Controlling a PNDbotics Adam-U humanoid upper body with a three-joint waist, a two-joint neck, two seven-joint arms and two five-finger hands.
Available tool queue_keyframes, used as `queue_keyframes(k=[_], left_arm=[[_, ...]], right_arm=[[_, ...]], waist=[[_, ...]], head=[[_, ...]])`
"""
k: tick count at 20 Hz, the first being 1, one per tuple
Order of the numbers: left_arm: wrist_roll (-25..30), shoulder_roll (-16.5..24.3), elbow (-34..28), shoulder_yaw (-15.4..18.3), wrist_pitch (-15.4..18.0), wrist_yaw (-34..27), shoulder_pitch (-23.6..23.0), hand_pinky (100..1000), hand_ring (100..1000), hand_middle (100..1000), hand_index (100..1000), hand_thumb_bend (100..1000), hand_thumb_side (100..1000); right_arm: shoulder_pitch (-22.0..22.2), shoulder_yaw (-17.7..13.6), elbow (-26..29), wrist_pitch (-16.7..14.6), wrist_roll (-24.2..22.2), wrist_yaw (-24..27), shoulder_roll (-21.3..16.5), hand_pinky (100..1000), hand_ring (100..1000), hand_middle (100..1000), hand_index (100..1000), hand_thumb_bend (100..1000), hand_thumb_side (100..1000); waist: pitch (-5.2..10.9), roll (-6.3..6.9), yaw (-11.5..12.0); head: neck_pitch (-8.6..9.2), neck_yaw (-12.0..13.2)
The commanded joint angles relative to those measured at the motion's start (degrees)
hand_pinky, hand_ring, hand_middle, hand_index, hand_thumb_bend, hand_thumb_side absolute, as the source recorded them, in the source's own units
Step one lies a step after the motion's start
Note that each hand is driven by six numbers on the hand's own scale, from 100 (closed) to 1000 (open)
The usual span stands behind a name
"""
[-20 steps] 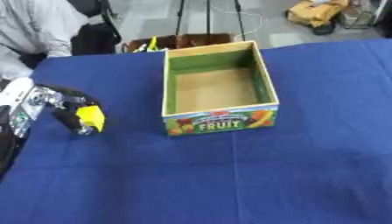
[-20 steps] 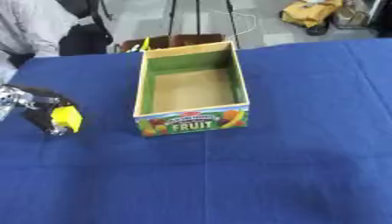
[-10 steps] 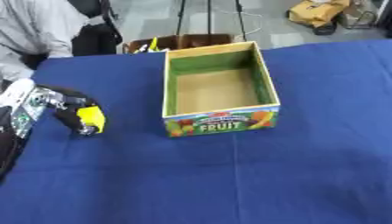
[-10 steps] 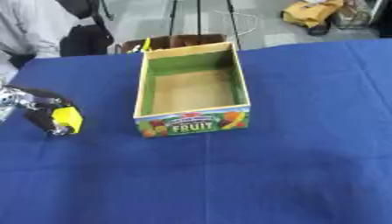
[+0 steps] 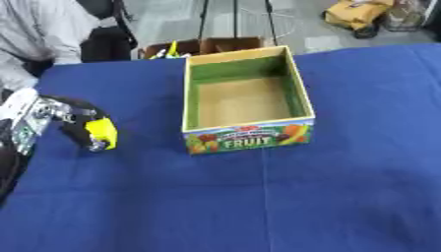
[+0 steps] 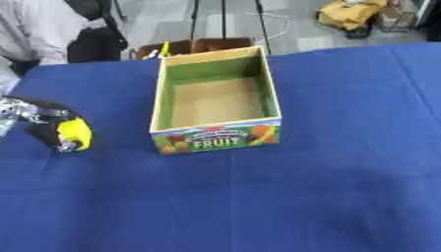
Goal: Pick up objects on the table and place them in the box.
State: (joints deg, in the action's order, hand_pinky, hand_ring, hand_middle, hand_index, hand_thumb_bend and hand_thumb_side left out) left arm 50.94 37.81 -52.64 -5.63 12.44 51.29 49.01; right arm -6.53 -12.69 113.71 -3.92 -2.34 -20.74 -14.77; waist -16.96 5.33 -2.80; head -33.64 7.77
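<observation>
Left hand: your left hand (image 5: 76, 119) enters at the left edge of both views, low over the surface, black with a silver wrist section behind it.
Fingers: your fingers (image 5: 86, 129) are curled round a yellow object (image 5: 102, 133) — held from the left side, its lower tip close to or touching the cloth; you cannot tell which.
Yellow object: blocky, bright yellow, with a silver fingertip of your left hand at its lower end; what kind of thing it is cannot be made out.
Box: the fruit box (image 5: 245, 101) stands upright and open-topped near the middle of the surface, well to the right of your hand and apart from it.
Box interior: green inner walls and a plain brown floor; nothing lies inside.
Box front: a printed panel with pictured fruit and the word "FRUIT" faces you.
Surface: a blue cloth (image 6: 301, 187) covers it — the near half and the right side carry no objects.
Right hand: it shows in neither view.
Background: beyond the far edge, a brown carton (image 5: 206, 46) sits on the floor, just behind the box as seen from your head.
</observation>
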Motion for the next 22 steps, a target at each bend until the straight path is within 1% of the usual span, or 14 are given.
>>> queue_keyframes(k=[1, 3, 6, 8, 10, 11, 13, 16, 17, 20, 22], left_arm=[[0.7, 1.7, -0.5, 0.8, 0.4, -0.5, 0.6, 469, 587, 727, 892, 100, 492], [-0.8, 1.9, -1.3, 1.1, 0.1, -0.2, 0.6, 425, 570, 676, 846, 100, 519], [-5.8, 2.2, -2.7, 1.5, 0.0, 1.5, 0.7, 362, 535, 605, 774, 100, 566], [-8.8, 2.1, -2.9, 1.4, 0.0, 2.5, 0.6, 362, 535, 605, 774, 100, 566], [-10.2, 2.1, -2.5, 1.3, 0.3, 3.0, 0.6, 362, 535, 605, 774, 100, 566], [-10.7, 2.2, -2.6, 1.6, 0.2, 3.2, 0.9, 277, 482, 532, 675, 100, 556], [-12.2, 2.2, -4.4, 2.5, -0.7, 4.1, 1.4, 263, 471, 524, 647, 100, 549], [-15.0, 2.1, -6.2, 2.5, -1.7, 5.4, 1.4, 254, 463, 519, 629, 100, 545], [-16.0, 2.0, -6.4, 2.5, -1.9, 5.6, 1.4, 252, 460, 519, 615, 100, 544], [-18.4, 2.0, -6.5, 2.0, -2.2, 6.5, 1.9, 250, 459, 520, 612, 100, 541], [-18.4, 2.0, -6.4, 1.7, -2.3, 7.1, 2.3, 254, 468, 523, 612, 100, 538]], right_arm=[[-0.4, -0.2, 0.9, -0.2, 0.0, -0.5, -0.9, 740, 888, 608, 737, 100, 832], [-0.4, -0.2, 0.9, -0.2, 0.0, -0.4, -0.9, 740, 888, 608, 737, 100, 832], [-0.3, -0.2, 0.9, -0.1, 0.0, -0.4, -0.9, 740, 889, 607, 737, 100, 832], [-0.3, -0.2, 0.9, -0.1, -0.1, -0.3, -0.9, 740, 889, 607, 737, 100, 832], [-0.3, -0.2, 0.9, -0.1, -0.1, -0.3, -0.9, 740, 889, 607, 737, 100, 832], [-0.3, -0.2, 0.9, -0.1, -0.1, -0.3, -0.9, 740, 889, 607, 736, 100, 831], [-0.2, -0.3, 0.9, 0.0, 0.0, -0.3, -0.8, 740, 889, 607, 736, 100, 828], [-0.2, -0.3, 0.9, 0.1, 0.1, -0.2, -0.8, 740, 890, 607, 736, 100, 830], [-0.2, -0.3, 0.9, 0.1, 0.1, -0.2, -0.8, 740, 890, 607, 736, 100, 830], [-0.1, -0.3, 0.9, 0.2, 0.1, -0.1, -0.9, 740, 890, 607, 736, 100, 830], [-0.1, -0.3, 0.9, 0.2, 0.0, -0.1, -0.9, 740, 890, 607, 736, 100, 830]], waist=[[0.74, -0.25, 0.1], [0.76, -0.26, 0.1], [0.83, -0.27, 0.1], [0.85, -0.26, 0.1], [0.86, -0.26, 0.1], [1.00, -0.26, 0.2], [1.07, -0.24, 0.3], [1.15, -0.19, 0.3], [1.19, -0.18, 0.4], [1.35, -0.12, 0.5], [1.49, -0.07, 0.5]], head=[[0.64, 0.2], [0.65, 0.1], [0.61, 0.1], [0.59, 0.1], [0.59, 0.1], [0.51, -0.1], [0.55, -0.6], [0.64, -1.2], [0.68, -1.4], [0.79, -2.3], [0.77, -2.5]])
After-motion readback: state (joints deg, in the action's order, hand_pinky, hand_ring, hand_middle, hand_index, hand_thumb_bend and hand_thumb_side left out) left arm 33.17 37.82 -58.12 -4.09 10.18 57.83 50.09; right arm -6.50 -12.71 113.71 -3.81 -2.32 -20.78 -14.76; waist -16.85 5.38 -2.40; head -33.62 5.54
